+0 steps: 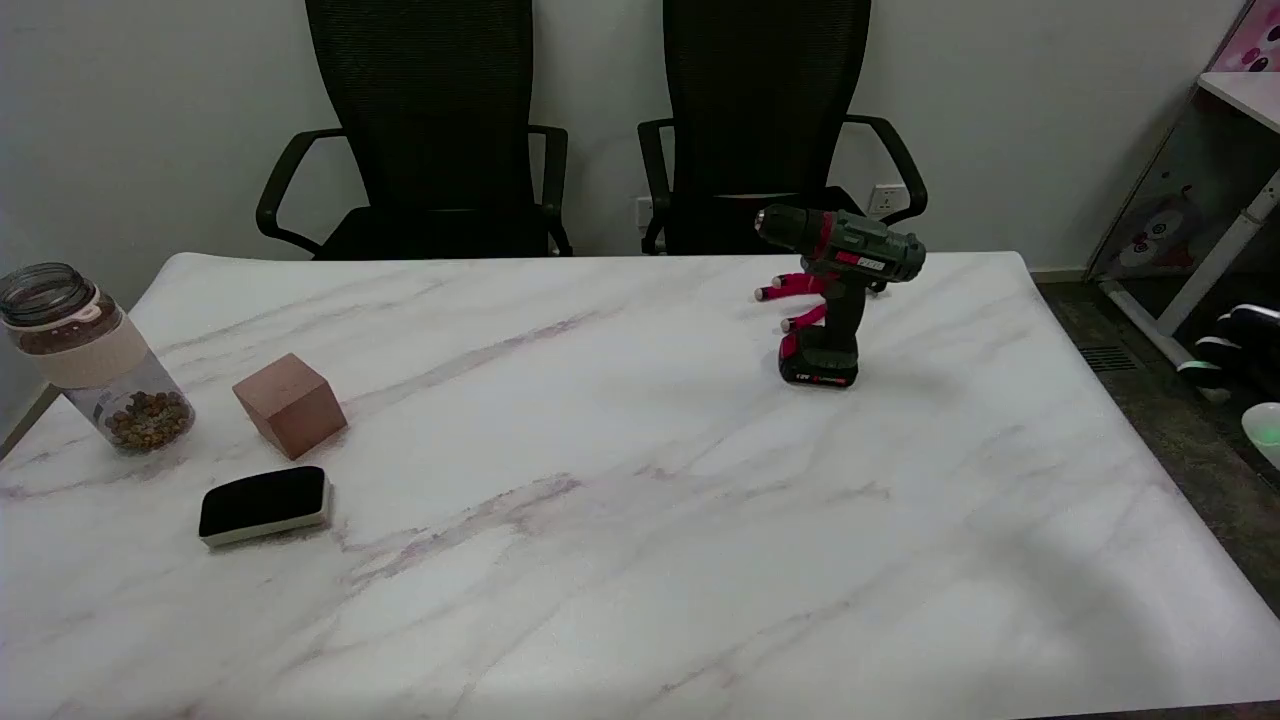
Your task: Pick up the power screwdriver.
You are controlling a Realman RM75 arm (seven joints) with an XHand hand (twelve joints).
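Note:
The power screwdriver (838, 290) stands upright on its black-and-red battery base at the far right of the marble table (620, 520). Its body is dark green with red trim, and the chuck points left. Red-handled pieces lie just behind it on its left side. No robot hand shows anywhere in the head view, and nothing touches the tool.
A clear jar (95, 360) with brown bits inside stands at the left edge. Beside it sit a brown cube (290, 405) and a black eraser block (265, 505). Two black office chairs (440, 130) stand behind the table. A desk frame (1215, 260) is on the right.

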